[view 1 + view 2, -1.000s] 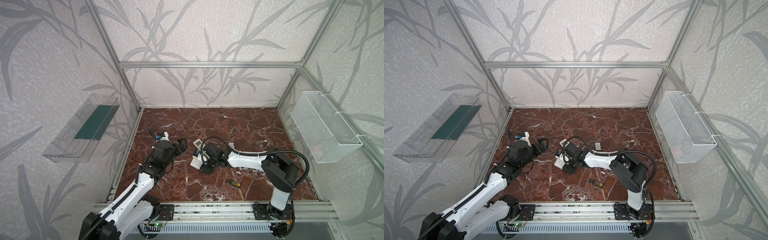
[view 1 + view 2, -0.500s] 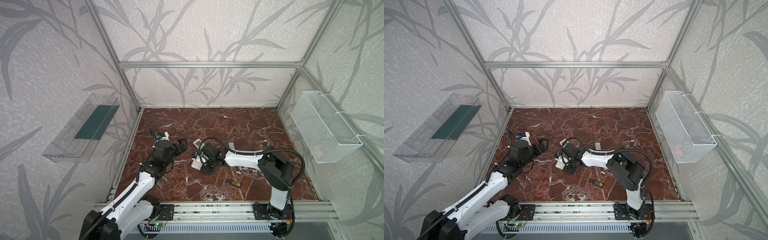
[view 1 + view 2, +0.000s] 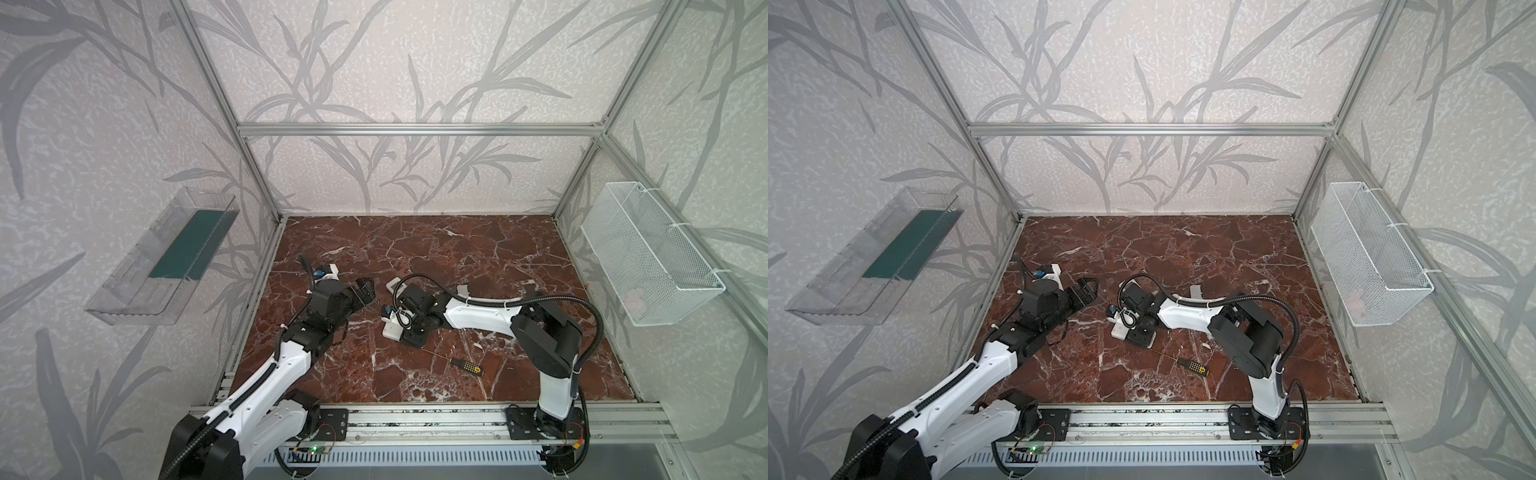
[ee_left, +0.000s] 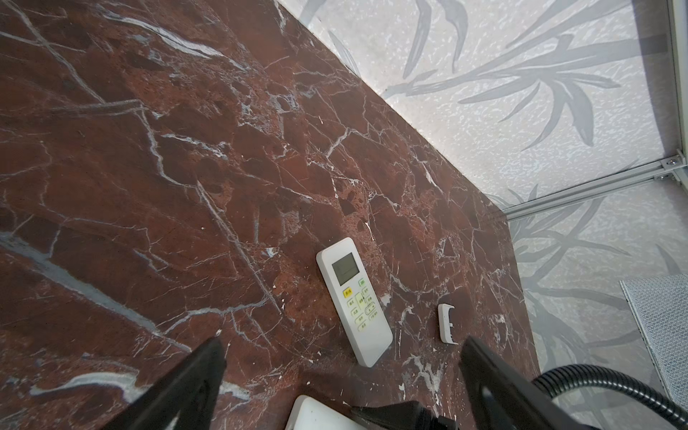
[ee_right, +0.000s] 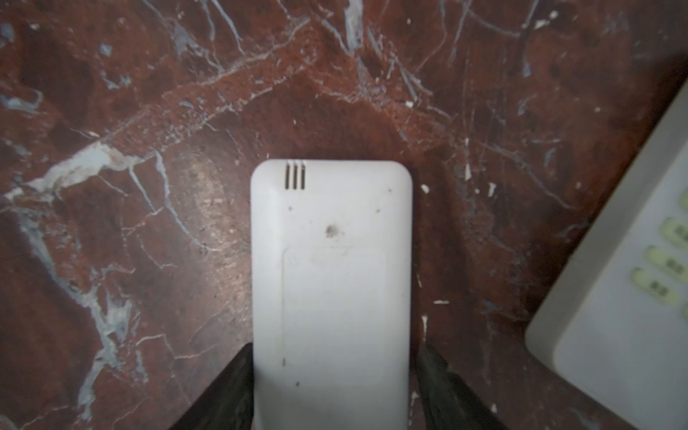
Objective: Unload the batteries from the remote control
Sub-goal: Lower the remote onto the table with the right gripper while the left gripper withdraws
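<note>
A white remote control (image 5: pixel 331 283) lies back up on the marble, its back cover in place. My right gripper (image 5: pixel 335 350) straddles its near end, open, with one finger at the remote's edge and a thin gap at the other. In both top views this remote (image 3: pixel 392 331) (image 3: pixel 1120 331) pokes out from under the right gripper (image 3: pixel 409 334). A second remote (image 4: pixel 353 298) lies face up just beyond. My left gripper (image 4: pixel 342 342) hovers wide open and empty to the left of both (image 3: pixel 368 291). The batteries are hidden.
A small white cover (image 4: pixel 446 323) lies past the face-up remote (image 5: pixel 625 316). A black-and-yellow screwdriver (image 3: pixel 467 365) lies toward the front. A white mesh basket (image 3: pixel 648 257) hangs on the right wall, a clear tray (image 3: pixel 162 257) on the left wall.
My right gripper's fingers have spread wider around the back-up remote, and the right arm has edged slightly left. The left arm has not moved.
</note>
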